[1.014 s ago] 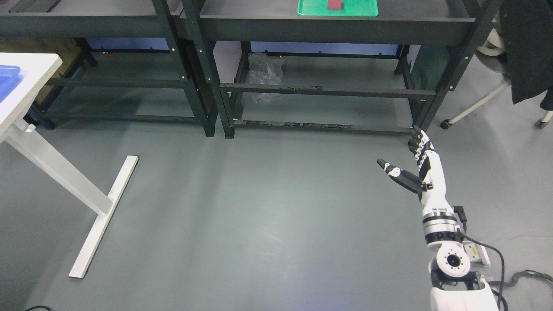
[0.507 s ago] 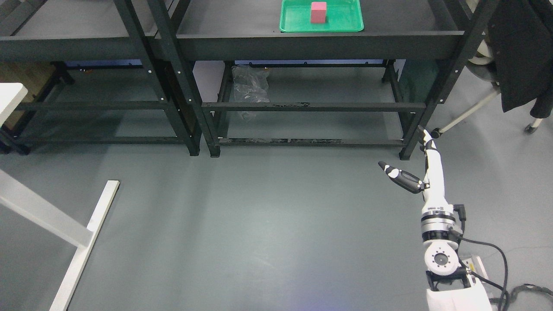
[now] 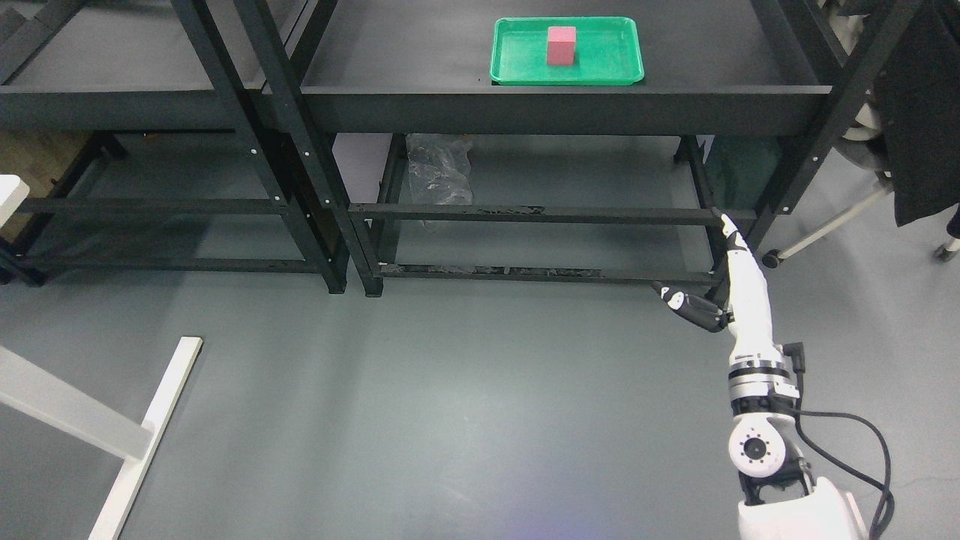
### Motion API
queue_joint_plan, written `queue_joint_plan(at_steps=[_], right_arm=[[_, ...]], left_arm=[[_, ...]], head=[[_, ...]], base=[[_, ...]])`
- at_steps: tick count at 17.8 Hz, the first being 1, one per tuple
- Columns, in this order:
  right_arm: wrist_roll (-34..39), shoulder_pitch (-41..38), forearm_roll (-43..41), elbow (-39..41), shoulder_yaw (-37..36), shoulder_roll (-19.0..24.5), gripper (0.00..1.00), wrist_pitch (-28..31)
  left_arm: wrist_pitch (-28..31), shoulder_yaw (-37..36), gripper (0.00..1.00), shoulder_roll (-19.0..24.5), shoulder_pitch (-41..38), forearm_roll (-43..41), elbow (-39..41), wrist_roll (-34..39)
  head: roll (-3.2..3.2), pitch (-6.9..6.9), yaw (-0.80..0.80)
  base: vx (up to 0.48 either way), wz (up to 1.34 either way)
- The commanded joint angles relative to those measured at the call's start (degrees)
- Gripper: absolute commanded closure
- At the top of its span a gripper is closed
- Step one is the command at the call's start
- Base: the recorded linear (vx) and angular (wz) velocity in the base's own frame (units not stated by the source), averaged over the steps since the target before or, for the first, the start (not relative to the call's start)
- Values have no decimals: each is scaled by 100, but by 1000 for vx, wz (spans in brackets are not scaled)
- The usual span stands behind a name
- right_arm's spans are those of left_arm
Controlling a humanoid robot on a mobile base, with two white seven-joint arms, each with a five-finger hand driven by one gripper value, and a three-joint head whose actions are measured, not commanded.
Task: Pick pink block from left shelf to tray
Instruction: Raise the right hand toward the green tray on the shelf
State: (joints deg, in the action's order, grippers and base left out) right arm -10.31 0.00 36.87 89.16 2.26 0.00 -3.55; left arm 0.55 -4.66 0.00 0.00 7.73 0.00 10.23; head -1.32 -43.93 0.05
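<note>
A pink block (image 3: 561, 45) stands upright in a green tray (image 3: 607, 71) on the top board of the right black shelf (image 3: 525, 112). My right hand (image 3: 705, 277) is raised over the floor at the lower right, well below and in front of that shelf. It holds nothing; the fingers are stretched out and the thumb sticks out to the left. The left black shelf (image 3: 112, 105) shows a bare dark top. No left arm is visible.
A crumpled plastic bag (image 3: 439, 169) lies under the right shelf. White table legs (image 3: 112, 435) cross the floor at lower left. A dark garment (image 3: 922, 97) hangs at the far right beside a wheeled stand (image 3: 825, 225). Grey floor lies in front.
The camera has tilted up and turned right, so shelves and tray sit lower in the picture and the white table has partly left view. My right hand has turned edge-on.
</note>
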Motion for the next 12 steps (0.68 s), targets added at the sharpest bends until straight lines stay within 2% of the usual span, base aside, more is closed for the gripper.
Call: queue_joint_plan(at_steps=[1,3,6,9,12], right_arm=[[-102,35,2650,277,-94,-100,0,-49],[-330,26,2737,268,-60,-100,0,-49],[-515,0,3483,268,89,-100,0,-32],[-637,-18,3547,277,90,-100,0,-14],[-1348,-9,3538,295,108,-100,0,-49]], left_arm=[[-2,0,0,100,167,0,100,5],[-2,0,0,100,167,0,100,5],[-2,0,0,100,167,0,100,5],[-2,0,0,100,167,0,100,5],[-2,0,0,100,167,0,100,5]], head=[[0,0,0],[0,0,0],[0,0,0],[0,0,0],[0,0,0]], base=[[172,95],[187,79],[194,53],[230,33],[230,44]])
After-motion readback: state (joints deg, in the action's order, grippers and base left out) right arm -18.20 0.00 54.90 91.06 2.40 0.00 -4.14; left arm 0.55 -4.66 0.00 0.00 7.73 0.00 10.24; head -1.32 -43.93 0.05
